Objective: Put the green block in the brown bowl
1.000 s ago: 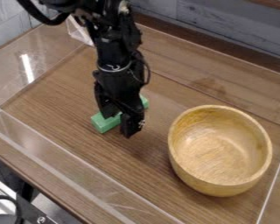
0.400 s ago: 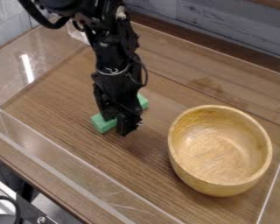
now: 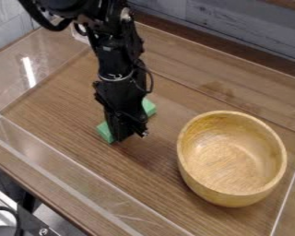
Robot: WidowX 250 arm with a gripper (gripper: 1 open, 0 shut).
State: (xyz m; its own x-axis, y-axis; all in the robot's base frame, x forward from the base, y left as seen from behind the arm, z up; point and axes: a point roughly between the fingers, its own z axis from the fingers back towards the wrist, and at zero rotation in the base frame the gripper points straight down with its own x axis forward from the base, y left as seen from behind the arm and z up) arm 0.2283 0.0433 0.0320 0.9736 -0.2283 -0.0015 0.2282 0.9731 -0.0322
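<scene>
pincer (image 3: pixel 125 129) clamped on green block (image 3: pixel 106 132) | brown bowl (image 3: pixel 231 157) right, apart | bare table (image 3: pixel 64 101) between

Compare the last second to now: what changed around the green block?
The gripper closed its fingers on the green block; a second ago they stood open astride it. The block is not lifted and still lies on the table. The arm stayed down in the same spot, and the brown bowl is unmoved and empty.

fingers (image 3: pixel 125 127): down, clamped on green block (image 3: pixel 106 133) | block: on table (image 3: pixel 64 101) | brown bowl (image 3: pixel 231 115): apart, right
</scene>
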